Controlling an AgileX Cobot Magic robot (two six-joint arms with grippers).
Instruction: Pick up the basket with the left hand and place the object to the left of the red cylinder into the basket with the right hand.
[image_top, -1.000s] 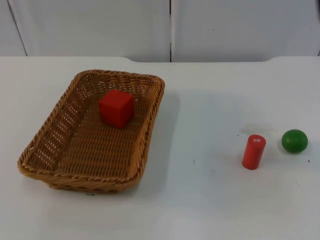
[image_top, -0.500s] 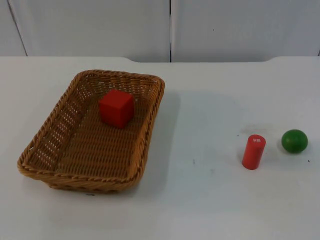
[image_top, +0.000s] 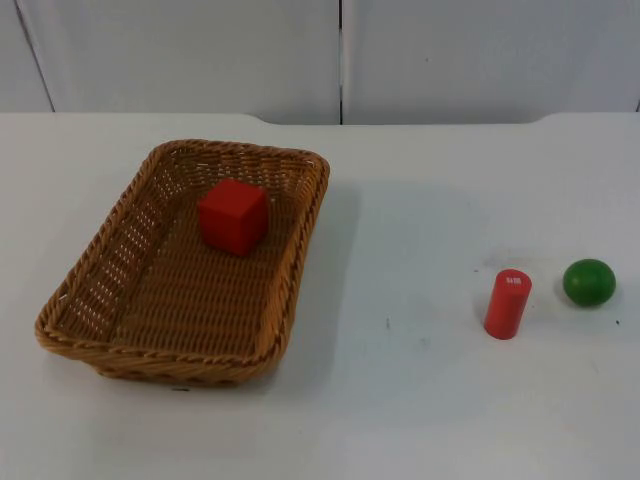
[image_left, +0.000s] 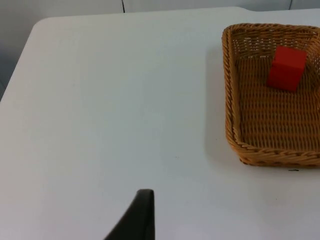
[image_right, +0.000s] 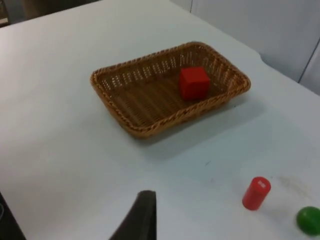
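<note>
In the basket (image_top: 100, 300) the red cube (image_top: 233, 216) sits rotated

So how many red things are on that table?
2. A red cube sits inside the wicker basket on the left; a red cylinder stands upright on the white table, beside the green ball. Nothing seems hidden.

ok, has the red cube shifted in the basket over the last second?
No. In the top view the red cube sits in the same far part of the wicker basket, unchanged against the rim.
</note>
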